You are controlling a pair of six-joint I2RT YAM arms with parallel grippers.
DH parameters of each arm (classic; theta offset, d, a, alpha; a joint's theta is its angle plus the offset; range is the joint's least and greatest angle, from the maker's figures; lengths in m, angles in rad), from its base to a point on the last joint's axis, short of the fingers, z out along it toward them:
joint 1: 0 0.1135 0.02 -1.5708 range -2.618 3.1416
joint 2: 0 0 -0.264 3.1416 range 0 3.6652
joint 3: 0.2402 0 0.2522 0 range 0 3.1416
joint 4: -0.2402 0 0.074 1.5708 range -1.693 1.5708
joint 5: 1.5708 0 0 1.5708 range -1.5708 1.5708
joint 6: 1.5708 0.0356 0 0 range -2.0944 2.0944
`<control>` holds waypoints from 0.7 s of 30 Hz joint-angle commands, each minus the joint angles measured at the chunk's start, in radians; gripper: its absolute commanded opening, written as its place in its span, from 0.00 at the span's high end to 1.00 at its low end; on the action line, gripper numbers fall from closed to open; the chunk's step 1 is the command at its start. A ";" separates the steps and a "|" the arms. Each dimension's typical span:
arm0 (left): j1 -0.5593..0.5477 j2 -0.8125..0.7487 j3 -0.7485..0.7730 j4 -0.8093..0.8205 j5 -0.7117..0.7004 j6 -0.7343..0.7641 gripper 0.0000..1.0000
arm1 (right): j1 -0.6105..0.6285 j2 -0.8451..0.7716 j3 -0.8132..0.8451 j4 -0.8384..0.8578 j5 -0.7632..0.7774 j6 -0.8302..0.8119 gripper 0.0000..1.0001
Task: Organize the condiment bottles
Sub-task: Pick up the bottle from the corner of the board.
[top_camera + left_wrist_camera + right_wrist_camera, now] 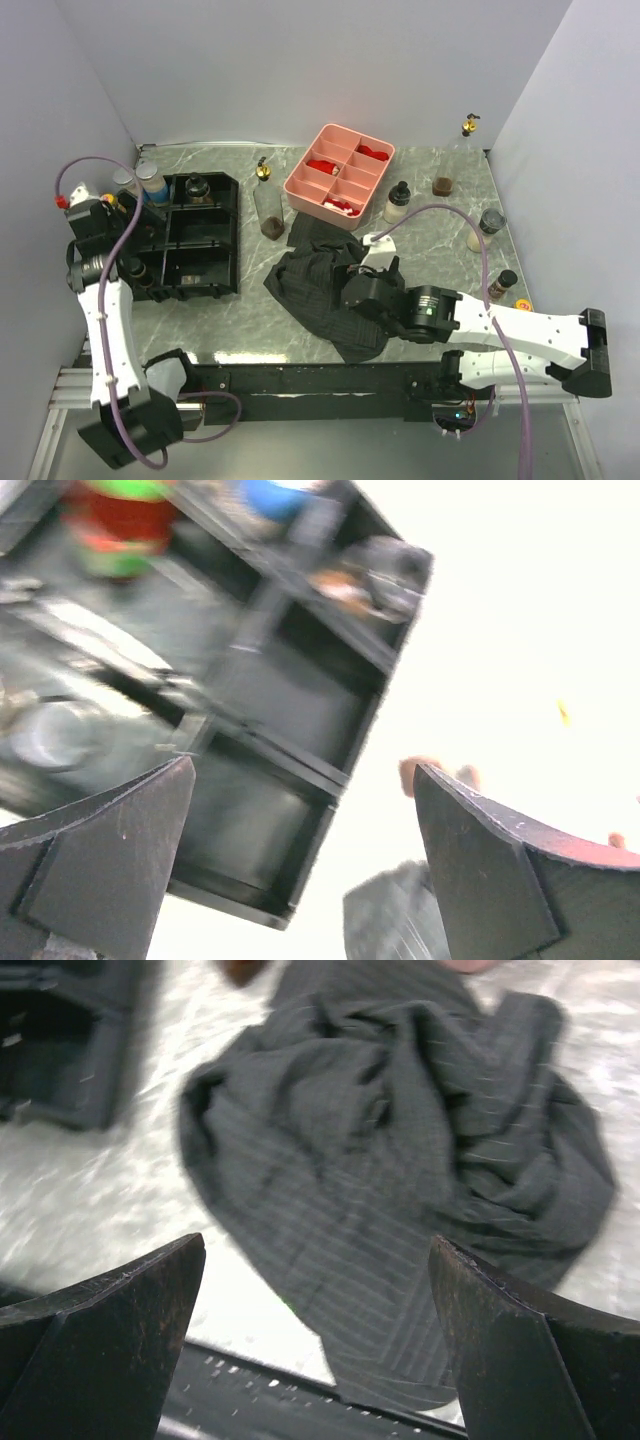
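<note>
To the right of the pink tray (292,190), the upright condiment bottles (398,203) stand closest to the right gripper (315,1250), spread wide and empty over the cloth (400,1160).

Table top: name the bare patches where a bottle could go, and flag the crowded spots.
The table is bare in front of the black tray, left of the dark cloth, and at the back between the pink tray and the gold-capped corner bottle. Crowded: the right-edge bottles and the black tray's back-left corner.
</note>
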 commanded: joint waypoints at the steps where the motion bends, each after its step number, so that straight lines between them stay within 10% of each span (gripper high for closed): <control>1: -0.054 -0.103 -0.058 0.126 0.271 0.056 0.04 | -0.066 0.020 0.035 -0.094 0.131 0.127 0.00; 13: -0.399 -0.197 -0.225 0.210 0.201 0.105 0.04 | -0.490 -0.041 0.091 -0.312 0.334 0.268 0.00; 21: -0.430 -0.205 -0.252 0.186 0.158 0.121 0.04 | -0.869 -0.108 0.150 -0.674 0.528 0.540 0.00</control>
